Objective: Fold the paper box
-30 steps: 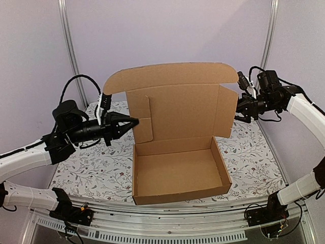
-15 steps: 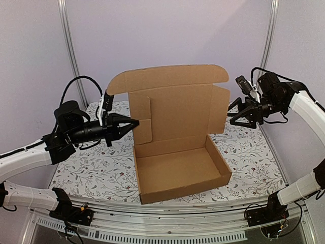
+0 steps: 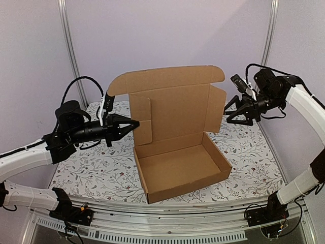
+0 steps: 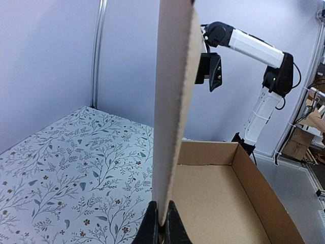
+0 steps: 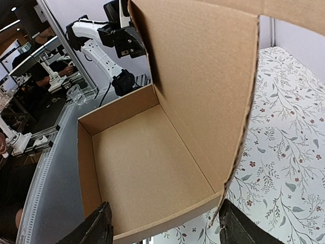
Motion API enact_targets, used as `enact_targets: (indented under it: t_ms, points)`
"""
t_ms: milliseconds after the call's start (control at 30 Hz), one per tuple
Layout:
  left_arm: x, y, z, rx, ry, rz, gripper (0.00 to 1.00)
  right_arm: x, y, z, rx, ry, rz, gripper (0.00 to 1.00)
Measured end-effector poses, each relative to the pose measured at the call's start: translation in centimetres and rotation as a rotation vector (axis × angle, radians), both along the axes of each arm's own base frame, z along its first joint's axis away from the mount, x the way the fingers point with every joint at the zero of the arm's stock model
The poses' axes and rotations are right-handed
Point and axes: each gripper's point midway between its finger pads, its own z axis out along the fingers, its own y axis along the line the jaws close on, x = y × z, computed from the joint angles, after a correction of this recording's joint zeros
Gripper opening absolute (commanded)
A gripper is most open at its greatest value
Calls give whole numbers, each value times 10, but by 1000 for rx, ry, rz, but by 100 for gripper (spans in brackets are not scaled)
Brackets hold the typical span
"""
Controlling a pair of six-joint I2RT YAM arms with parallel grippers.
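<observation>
Paper box [image 3: 177, 170] sits mid tabletop [image 3: 86, 173] (floral cloth), its tray open & facing up, near corner turned a bit to the right. Lid [image 3: 170, 109] stands upright at the back, w/ its top strip bent forward. Left fingers [image 3: 129, 123] are pinched tight on the edge of the lid's left side flap [image 3: 143, 122]; the wrist view shows cardboard clamped between both tips, the panel rising straight up from them. Right fingers [image 5: 96, 229] are spread wide, holding nothing, level w/ the lid's right side flap [image 3: 216, 108] & just beside its outer edge. Can't tell if they touch it. That flap angles forward off the lid, above the tray's right wall.
</observation>
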Motion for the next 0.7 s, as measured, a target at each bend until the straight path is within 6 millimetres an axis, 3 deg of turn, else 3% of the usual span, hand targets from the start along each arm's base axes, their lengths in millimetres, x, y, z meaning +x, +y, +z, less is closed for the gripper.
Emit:
enact_targets:
  t_ms: [200,367,600,700]
  points:
    - [-13,4,6,6,-21,-41,0,24,-38,15,-11,-65,-139,64]
    - [-19,5,5,9,-16,-77,0,44,-62,15,-23,-88,-226,60]
    - [-26,2,5,5,-3,-128,0,89,-59,-16,-42,-19,-291,60]
    - [-23,1,5,-2,2,-117,0,92,-46,-21,-40,-4,-277,62]
